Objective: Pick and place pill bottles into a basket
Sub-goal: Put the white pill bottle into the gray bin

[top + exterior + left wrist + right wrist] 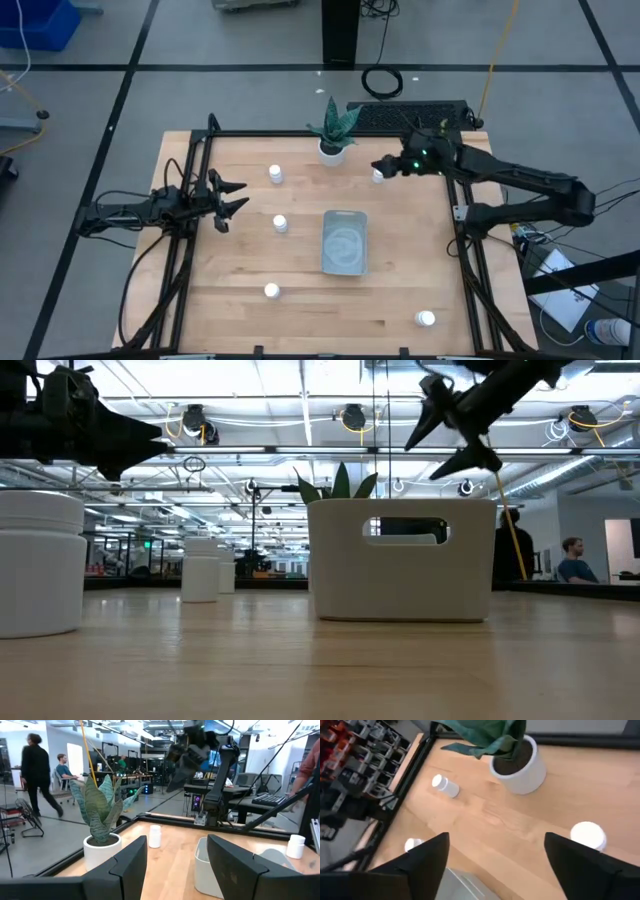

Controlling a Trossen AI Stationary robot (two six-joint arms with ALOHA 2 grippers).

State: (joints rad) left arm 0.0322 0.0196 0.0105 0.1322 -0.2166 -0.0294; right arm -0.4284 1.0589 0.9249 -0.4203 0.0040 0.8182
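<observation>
Five white pill bottles stand upright on the wooden table: far left (275, 174), middle left (280, 223), near left (271, 291), near right (426, 319) and far right (379, 176). The grey-blue basket (345, 241) sits at the table's middle with nothing in it. My right gripper (383, 166) is open and hovers over the far right bottle (588, 835), which shows just ahead of its fingers in the right wrist view. My left gripper (235, 197) is open and raised at the table's left side, pointing toward the basket (210, 870).
A white pot with a green plant (332, 150) stands at the far edge, between the far left and far right bottles. A black frame rail (462, 240) runs along the table's sides. People show in the room beyond the table (35, 770).
</observation>
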